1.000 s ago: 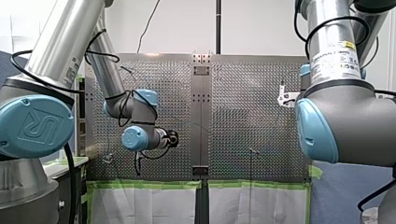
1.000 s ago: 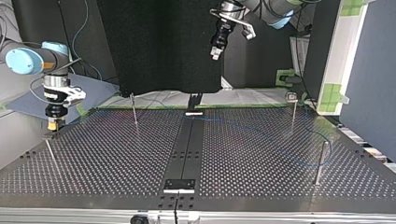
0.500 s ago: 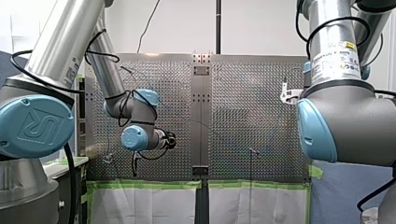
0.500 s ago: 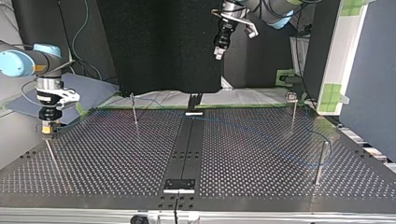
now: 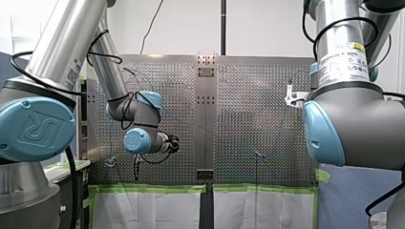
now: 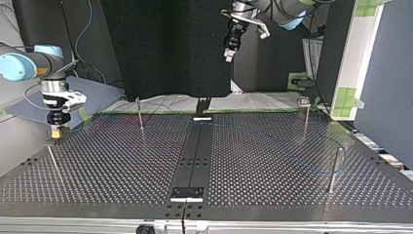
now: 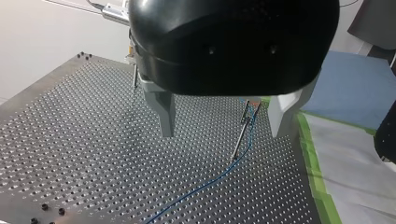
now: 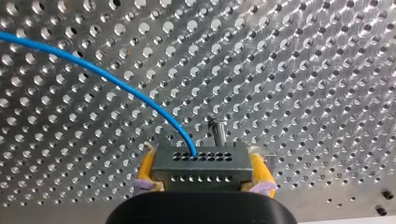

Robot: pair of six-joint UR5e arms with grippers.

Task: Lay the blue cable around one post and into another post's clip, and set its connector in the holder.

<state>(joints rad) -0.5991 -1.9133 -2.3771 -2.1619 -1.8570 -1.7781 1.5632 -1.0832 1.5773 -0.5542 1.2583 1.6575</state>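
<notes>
Two yellow pads (image 8: pixel 145 170) of my right gripper (image 8: pixel 201 161) clamp the grey perforated metal connector (image 8: pixel 200 171) of the thin blue cable (image 8: pixel 116 81) at the top view's nine o'clock, my left gripper (image 7: pixel 222 116) hangs open and empty, and a sideways offset may jam it against the slim metal post (image 8: pixel 218 133).

My perforated table (image 6: pixel 112 165) has a dark strip (image 6: pixel 197 156) down its middle. Thin posts (image 6: pixel 333 170) stand on it, well apart. I see the blue cable (image 7: pixel 205 185) lying across the holes, passing the foot of one post (image 7: pixel 241 133).
</notes>
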